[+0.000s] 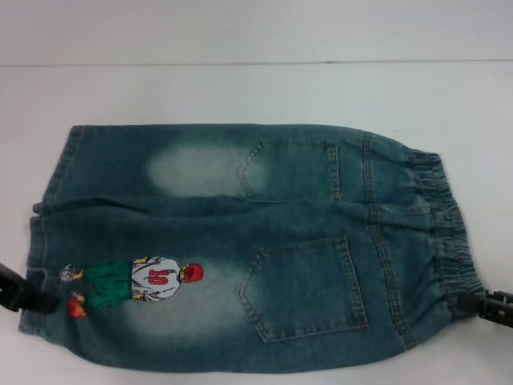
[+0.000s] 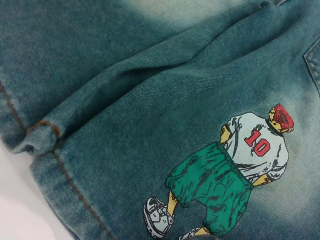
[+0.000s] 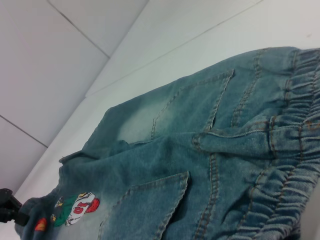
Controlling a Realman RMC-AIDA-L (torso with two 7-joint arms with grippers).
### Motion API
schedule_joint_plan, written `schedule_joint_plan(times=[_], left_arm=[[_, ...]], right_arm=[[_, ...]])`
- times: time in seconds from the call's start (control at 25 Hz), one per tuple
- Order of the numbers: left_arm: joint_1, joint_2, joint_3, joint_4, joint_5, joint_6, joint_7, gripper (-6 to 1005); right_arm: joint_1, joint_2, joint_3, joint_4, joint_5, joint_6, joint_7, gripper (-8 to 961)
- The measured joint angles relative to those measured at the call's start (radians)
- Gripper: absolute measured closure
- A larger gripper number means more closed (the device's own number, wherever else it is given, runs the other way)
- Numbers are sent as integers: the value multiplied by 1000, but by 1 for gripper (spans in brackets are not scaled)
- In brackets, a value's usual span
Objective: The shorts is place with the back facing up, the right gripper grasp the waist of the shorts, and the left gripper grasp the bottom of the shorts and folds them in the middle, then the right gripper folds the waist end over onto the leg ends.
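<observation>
The embroidered figure [image 2: 235,175] on the shorts [image 1: 240,249] wears a red "10".

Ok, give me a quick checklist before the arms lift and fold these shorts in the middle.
1. Back side up: ok. Both back pockets show on the shorts.
2. Left gripper at the leg hem: ok. It sits at the hem edge beside the embroidered figure.
3. Right gripper at the waistband: ok. It sits at the elastic edge.
4. Firm grasp on the cloth: the left gripper is closed on the hem, but I cannot tell for the right one.
5. Shorts lying flat: not ok. A ridge of denim runs between the legs, and the hem is bunched near the left gripper.
6. Table beyond the shorts: ok, bare white surface showing.
</observation>
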Motion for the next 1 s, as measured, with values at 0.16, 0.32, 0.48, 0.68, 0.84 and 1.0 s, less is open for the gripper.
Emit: schedule_joint_plan(times=[0.16,0.32,0.48,0.68,0.84,1.0], left_arm=[[0,0,0,0,0,0,0,954],[0,0,0,0,2,0,0,954],[0,0,0,0,1,1,0,954],[-1,0,0,0,-1,0,0,953],[-5,0,0,0,0,0,-1,954],[-7,0,0,0,-1,0,-2,954]], right_arm=[[8,-1,-5,-1,-8,1,8,471],[13,-1,-5,-1,-23,1,14,484],[13,-1,-5,-1,-25,-1,15,540],[8,-2,1,-4,-26,-5,17,627],[7,-6,4,-6,-26,-2,23,697],[9,-11,3,-6,-26,2,35,842]])
